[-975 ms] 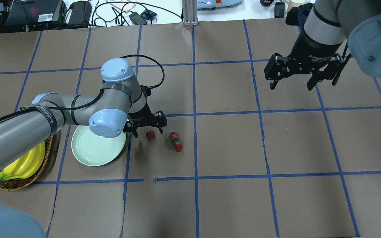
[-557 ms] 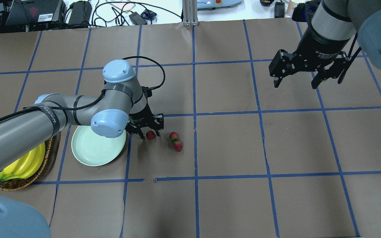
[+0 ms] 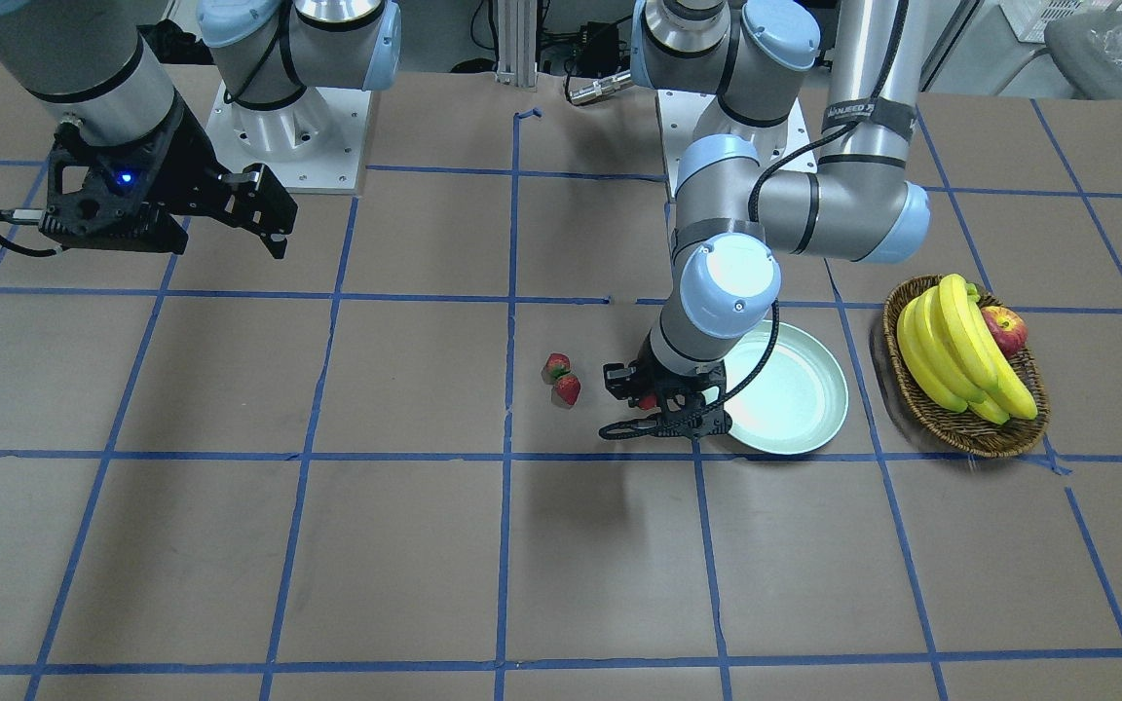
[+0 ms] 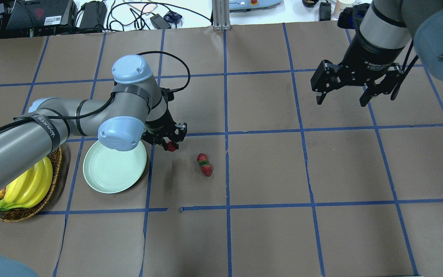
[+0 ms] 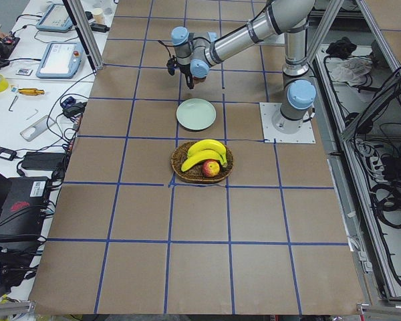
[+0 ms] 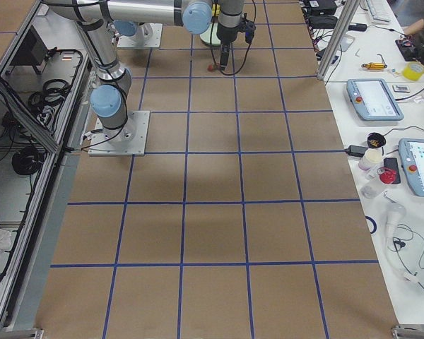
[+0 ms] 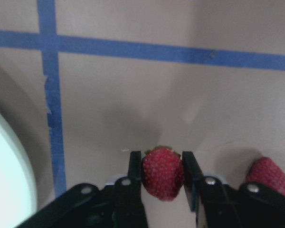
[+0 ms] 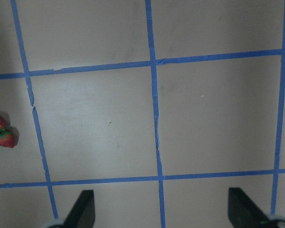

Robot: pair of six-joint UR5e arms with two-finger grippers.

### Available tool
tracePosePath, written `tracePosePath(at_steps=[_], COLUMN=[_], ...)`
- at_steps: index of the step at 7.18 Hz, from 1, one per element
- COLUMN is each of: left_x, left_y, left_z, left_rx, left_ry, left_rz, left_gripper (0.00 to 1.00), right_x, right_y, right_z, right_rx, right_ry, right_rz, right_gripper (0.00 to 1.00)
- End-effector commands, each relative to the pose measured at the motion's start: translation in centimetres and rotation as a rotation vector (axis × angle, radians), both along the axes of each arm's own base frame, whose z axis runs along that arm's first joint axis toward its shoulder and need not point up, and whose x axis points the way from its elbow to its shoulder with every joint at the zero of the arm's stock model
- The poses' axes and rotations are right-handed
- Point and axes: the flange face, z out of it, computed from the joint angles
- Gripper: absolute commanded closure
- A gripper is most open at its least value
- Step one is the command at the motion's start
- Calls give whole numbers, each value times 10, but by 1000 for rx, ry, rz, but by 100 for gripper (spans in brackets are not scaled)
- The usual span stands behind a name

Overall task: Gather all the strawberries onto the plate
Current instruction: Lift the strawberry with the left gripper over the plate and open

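Note:
My left gripper is shut on a red strawberry and holds it above the table, just right of the pale mint-green plate. The held strawberry also shows in the overhead view and the front view. Two more strawberries lie touching each other on the table to the right; they show in the front view and the right wrist view too. The plate holds nothing. My right gripper is open and empty, high over the far right of the table.
An oval wicker basket with bananas and an apple stands left of the plate. Blue tape lines grid the brown table. Cables and devices lie beyond the far edge.
My left gripper shut on the nearest strawberry and lifted it a little. My right gripper stayed in place, still open.

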Motion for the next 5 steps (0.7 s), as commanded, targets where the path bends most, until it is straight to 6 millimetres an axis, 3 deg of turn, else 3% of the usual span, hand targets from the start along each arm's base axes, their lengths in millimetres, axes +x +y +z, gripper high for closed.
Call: tracePosePath(at_steps=[1, 3, 4, 5], left_x=[46, 138, 160, 159], left_y=[-6, 27, 34, 38], left_z=[48, 8, -2, -9], left_rx=[65, 145, 108, 116], left_ry=[-42, 9, -15, -16], left_rz=[-81, -116, -109, -96], left_gripper=[100, 100, 100, 100], right_x=[-4, -6, -5, -4], right_y=[-2, -2, -1, -2], right_z=[-4, -3, -4, -4], right_rx=[12, 13, 13, 8], right_ry=[29, 43, 40, 34], right_rz=[11, 9, 9, 10], right_gripper=[0, 0, 0, 0])
